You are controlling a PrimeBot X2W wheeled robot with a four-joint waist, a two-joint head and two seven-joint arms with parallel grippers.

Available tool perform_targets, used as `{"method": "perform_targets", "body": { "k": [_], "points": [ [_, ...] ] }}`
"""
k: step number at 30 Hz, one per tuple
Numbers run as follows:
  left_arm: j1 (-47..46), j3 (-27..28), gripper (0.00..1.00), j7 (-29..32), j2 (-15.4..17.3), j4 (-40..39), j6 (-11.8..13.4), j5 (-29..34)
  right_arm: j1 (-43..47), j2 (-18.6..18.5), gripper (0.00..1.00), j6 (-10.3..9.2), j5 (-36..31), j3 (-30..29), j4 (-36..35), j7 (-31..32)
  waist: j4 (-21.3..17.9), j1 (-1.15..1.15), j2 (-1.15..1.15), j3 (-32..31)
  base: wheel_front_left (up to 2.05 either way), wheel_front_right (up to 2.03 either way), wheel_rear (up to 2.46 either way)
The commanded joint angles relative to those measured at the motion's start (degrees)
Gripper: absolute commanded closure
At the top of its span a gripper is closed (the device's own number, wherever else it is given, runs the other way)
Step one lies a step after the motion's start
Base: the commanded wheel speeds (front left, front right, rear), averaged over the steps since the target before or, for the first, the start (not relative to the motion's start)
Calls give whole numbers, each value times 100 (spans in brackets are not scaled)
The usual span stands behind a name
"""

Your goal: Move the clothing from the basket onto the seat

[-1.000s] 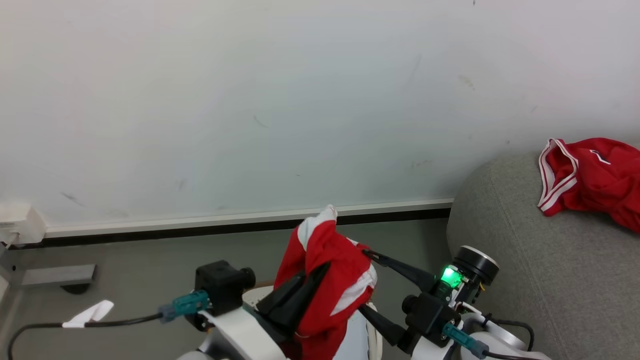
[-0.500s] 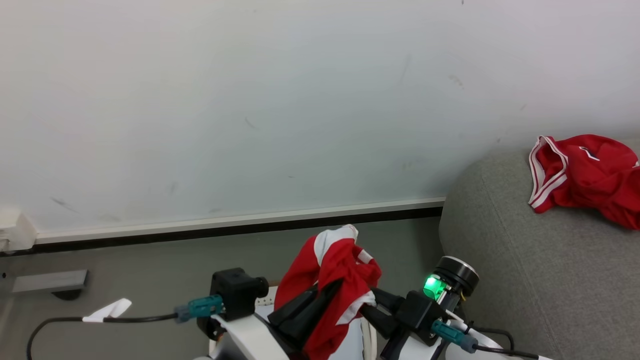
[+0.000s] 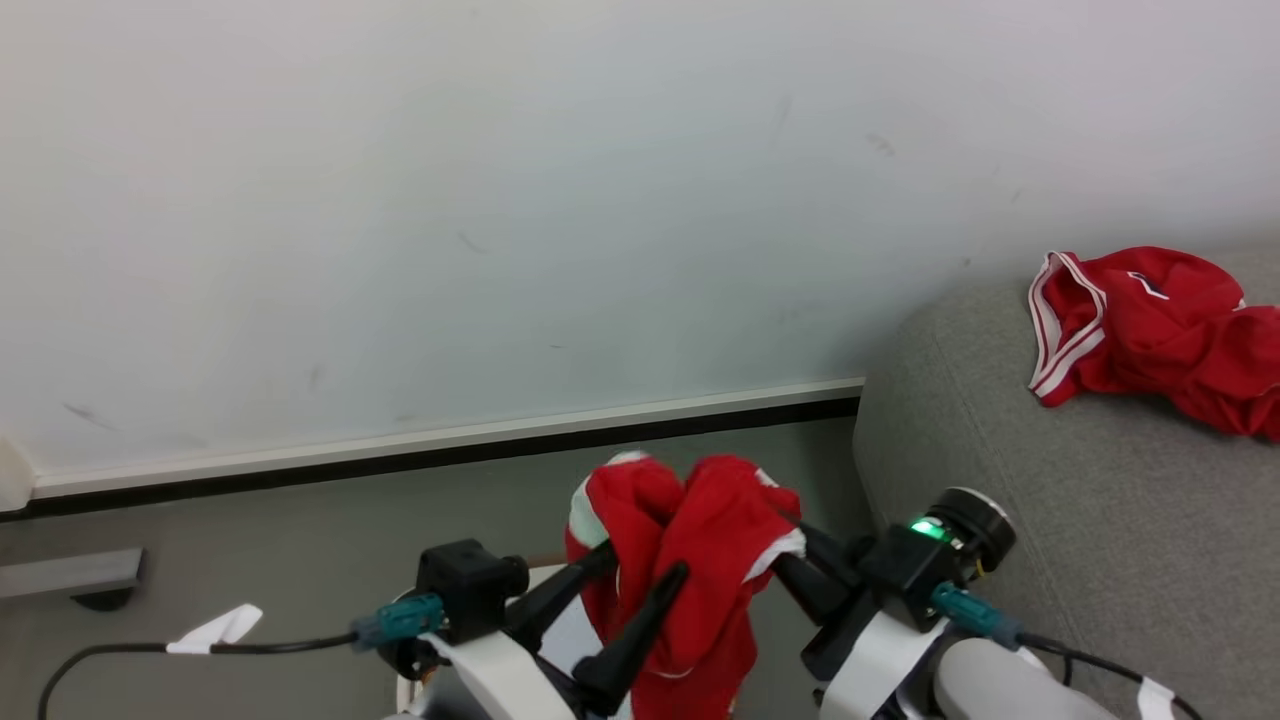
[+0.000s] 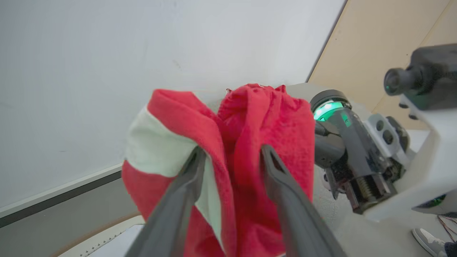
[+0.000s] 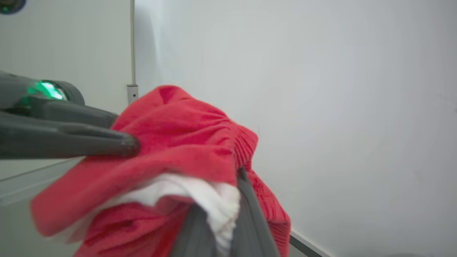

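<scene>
My left gripper (image 4: 232, 149) has its fingers parted around the bunched red fabric garment with white trim (image 3: 700, 540). My right gripper (image 5: 223, 192) pinches its white edge, over the cream perforated plastic basket (image 4: 107, 238). I'd pull left clear, lift high, then swing right to the large grey upholstered seat (image 3: 1000, 470), beside the second red garment (image 3: 1150, 330).

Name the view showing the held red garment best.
Left wrist view: the red garment looms between the left tool's spread fingers. Head view shows it small; right wrist view, a fold in the right tool.
</scene>
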Motion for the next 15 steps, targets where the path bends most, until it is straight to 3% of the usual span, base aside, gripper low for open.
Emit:
{"method": "perform_targets", "body": {
  "k": [1, 15],
  "points": [
    [-35, -35, 0, -37, 28, 56, 26, 111, 104, -76, 100, -15, 46, -151, -43, -20, -62, 0, 0, 27, 0, 0, 0],
    [-91, -61, 0, -291, -22, 261, 34, 248, 180, -331, 100, -15, -209, -1183, -411, -19, -912, 0, 0, 163, 0, 0, 0]
  ]
}}
